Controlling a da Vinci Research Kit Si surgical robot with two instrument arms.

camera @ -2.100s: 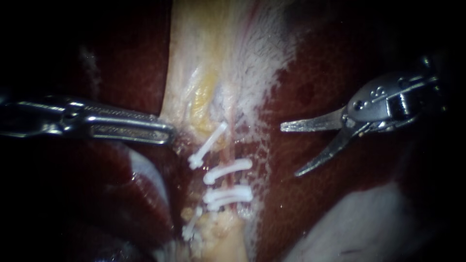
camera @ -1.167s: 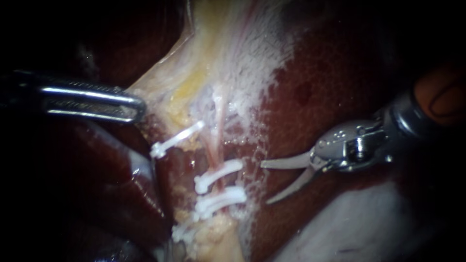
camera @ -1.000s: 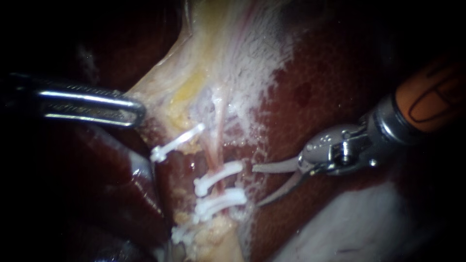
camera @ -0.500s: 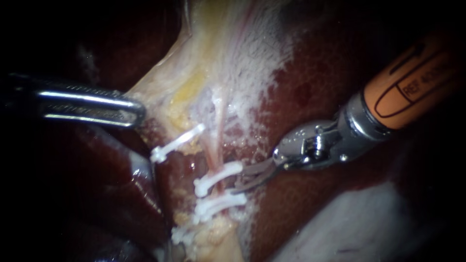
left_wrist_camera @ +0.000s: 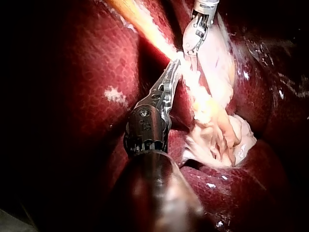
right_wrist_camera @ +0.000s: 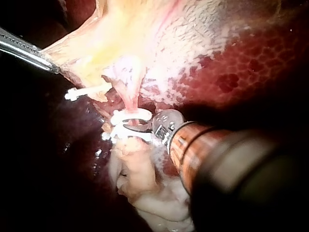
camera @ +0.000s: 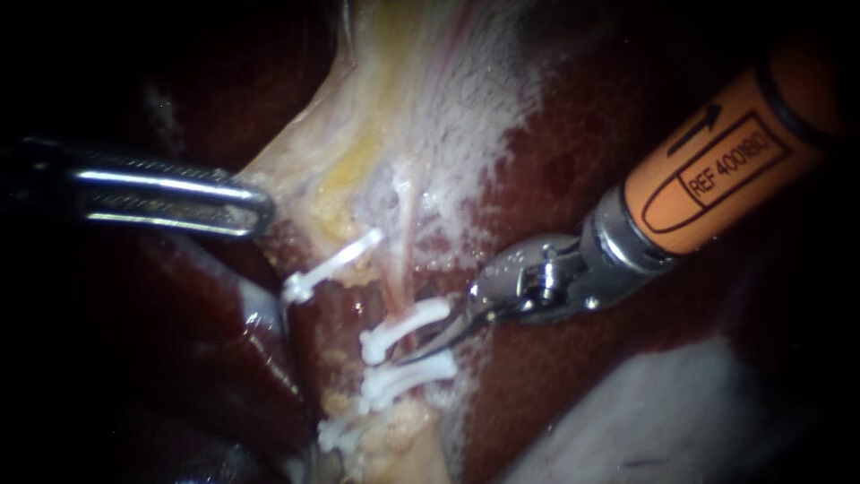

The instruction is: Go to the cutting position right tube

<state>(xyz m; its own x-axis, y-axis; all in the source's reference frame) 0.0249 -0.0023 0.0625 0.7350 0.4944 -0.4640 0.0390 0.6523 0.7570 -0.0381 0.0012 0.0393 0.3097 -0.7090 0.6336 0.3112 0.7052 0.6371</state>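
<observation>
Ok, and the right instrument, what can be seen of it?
The right instrument comes in from the upper right: an orange-sleeved shaft, a metal wrist, two slim dark curved jaws. The jaws stand slightly open, reaching between two white clips on the right tube, over dark red liver. Contact with the tube cannot be told.

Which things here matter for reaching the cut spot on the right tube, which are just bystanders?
In play: right instrument; right tube; upper clip; lower clip; left instrument, jaws shut on pale tissue.
Bystanders: liver; slanted clip; bottom clip.
</observation>
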